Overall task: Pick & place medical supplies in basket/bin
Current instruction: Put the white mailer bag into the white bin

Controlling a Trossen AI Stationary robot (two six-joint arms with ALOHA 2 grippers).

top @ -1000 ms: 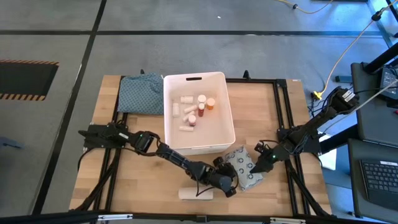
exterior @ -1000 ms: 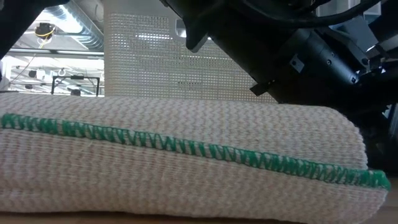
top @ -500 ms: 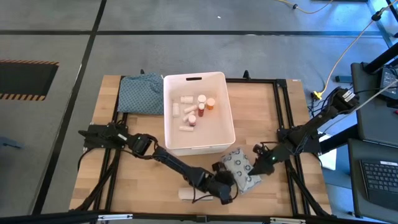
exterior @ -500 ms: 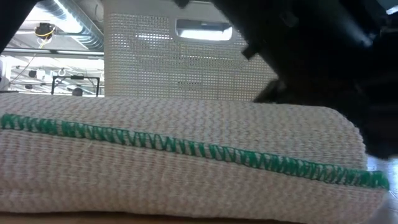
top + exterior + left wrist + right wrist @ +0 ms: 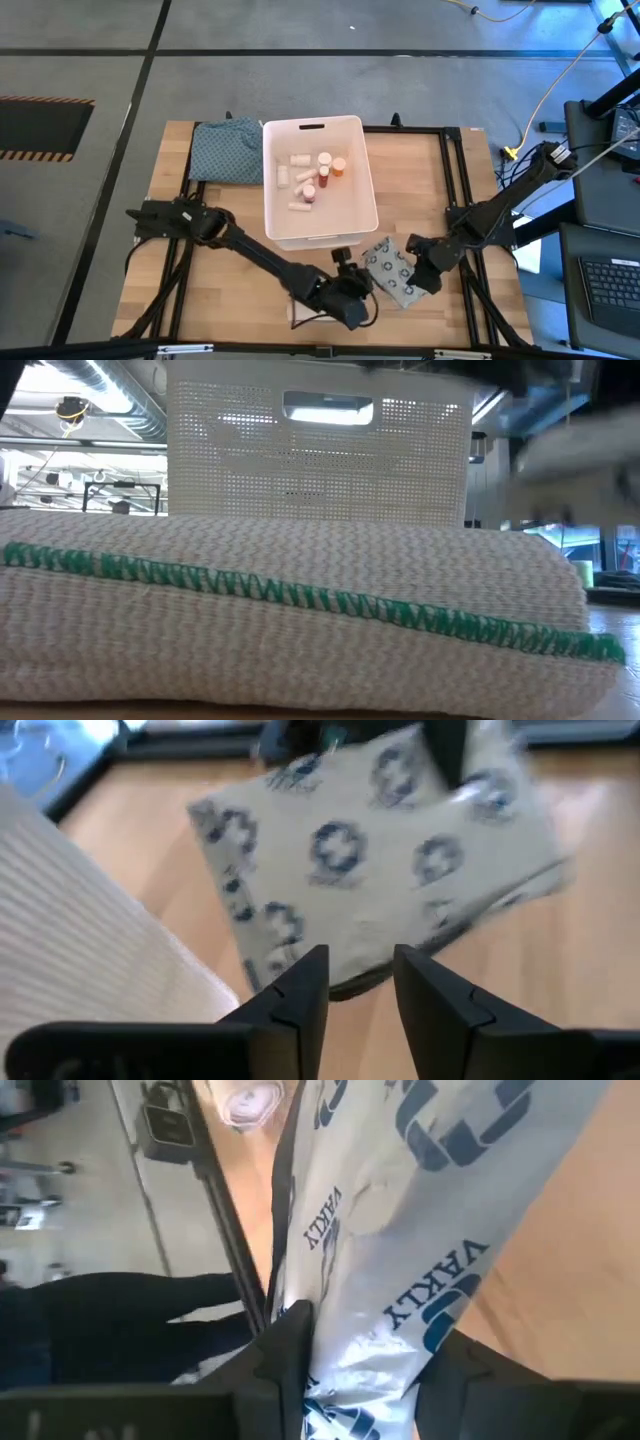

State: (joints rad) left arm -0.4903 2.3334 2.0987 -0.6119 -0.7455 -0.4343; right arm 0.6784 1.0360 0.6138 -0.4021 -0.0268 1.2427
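Lying at the worktop's far-left corner is the teal-grey patterned cloth (image 5: 226, 151), touching the left wall of the white basket (image 5: 352, 146), which stands against the far edge, about midway along it, with its handle slot at the far short end. Inside the basket sit several medical supplies (image 5: 312, 177): small white rolls and tubes and tiny bottles with red or orange caps, gathered toward its far half. The worktop (image 5: 222, 275) itself is pale wood, crossed by dark frame rails.

Reaching from the left edge, the left arm stretches across to the near edge, where the left gripper (image 5: 352, 304) hangs well above the beige roll (image 5: 298, 312). That roll lies on its side along the near edge, a green stitched line running its length in the low view (image 5: 300, 630). The left wrist view shows this gripper's two fingers (image 5: 300, 995) parted by a narrow gap with nothing between them, pointing at the packet just beyond.

Right of it, the grey-patterned white packet (image 5: 388, 270) is tilted just off the basket's near-right corner. The right gripper (image 5: 428, 278) is at the packet's right end, and the right wrist view shows its fingers (image 5: 285, 1345) clamped tight on the packet's printed wrapper (image 5: 400, 1230). The right arm runs back to the worktop's right edge.
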